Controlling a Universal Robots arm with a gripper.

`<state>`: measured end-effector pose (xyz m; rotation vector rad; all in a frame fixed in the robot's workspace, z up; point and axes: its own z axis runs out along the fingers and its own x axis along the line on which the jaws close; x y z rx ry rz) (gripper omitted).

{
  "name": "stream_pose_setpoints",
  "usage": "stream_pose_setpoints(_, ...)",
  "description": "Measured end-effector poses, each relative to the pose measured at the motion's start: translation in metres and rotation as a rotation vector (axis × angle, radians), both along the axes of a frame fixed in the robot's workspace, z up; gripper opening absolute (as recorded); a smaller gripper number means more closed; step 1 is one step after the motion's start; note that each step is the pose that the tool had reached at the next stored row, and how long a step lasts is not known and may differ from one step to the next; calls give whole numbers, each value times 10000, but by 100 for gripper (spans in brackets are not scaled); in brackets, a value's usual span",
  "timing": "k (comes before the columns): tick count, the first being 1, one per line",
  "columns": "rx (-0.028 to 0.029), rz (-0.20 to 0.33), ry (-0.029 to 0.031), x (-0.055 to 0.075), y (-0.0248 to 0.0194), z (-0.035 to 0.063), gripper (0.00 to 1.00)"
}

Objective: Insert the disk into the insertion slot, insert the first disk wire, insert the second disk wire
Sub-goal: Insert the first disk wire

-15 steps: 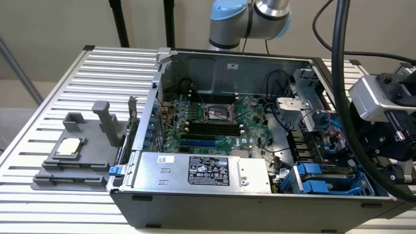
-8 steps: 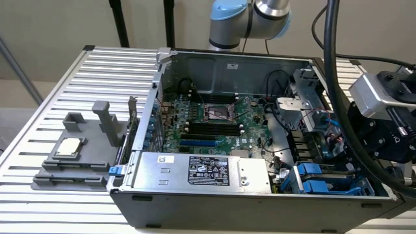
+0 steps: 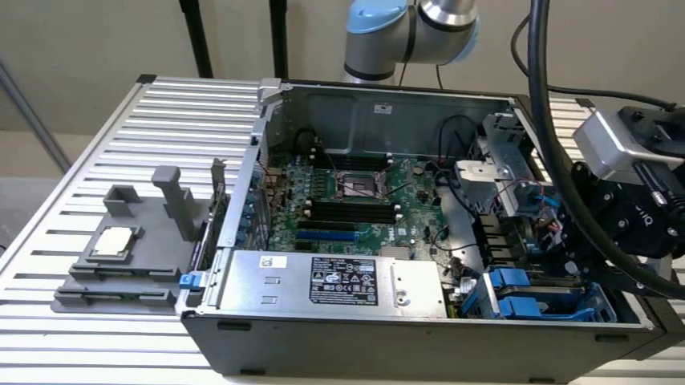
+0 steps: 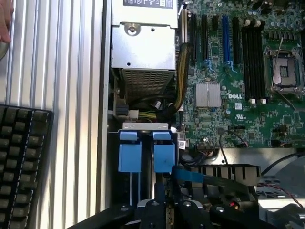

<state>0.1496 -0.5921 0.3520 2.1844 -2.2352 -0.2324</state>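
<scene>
Probably a robotics lab: an opened computer tower (image 3: 407, 341) lies on a slatted aluminium desk (image 3: 160, 120), a robot arm (image 3: 412, 32) at upper centre, a keyboard (image 4: 24, 162) beside the tower.

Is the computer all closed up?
No, the case has no cover on it, and the green motherboard inside is in plain sight.

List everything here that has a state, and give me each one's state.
Computer case, side open.
Disk, down in the drive bay slot, beside a second blue carrier.
Blue cable, lying by the bay, ends hidden.
Memory slots, empty.
CPU socket, no cooler fitted.
Gripper, directly over the drive bay.
</scene>
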Motion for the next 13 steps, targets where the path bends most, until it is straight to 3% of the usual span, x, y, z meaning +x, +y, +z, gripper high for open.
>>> stream_pose_setpoints(4,-68,-6,17,63,52,-6,16)
stream_pose_setpoints(11,-323,-213,49,97,66,-19,16)
stream_pose_setpoints(13,-420,-231,57,97,81,-22,16)
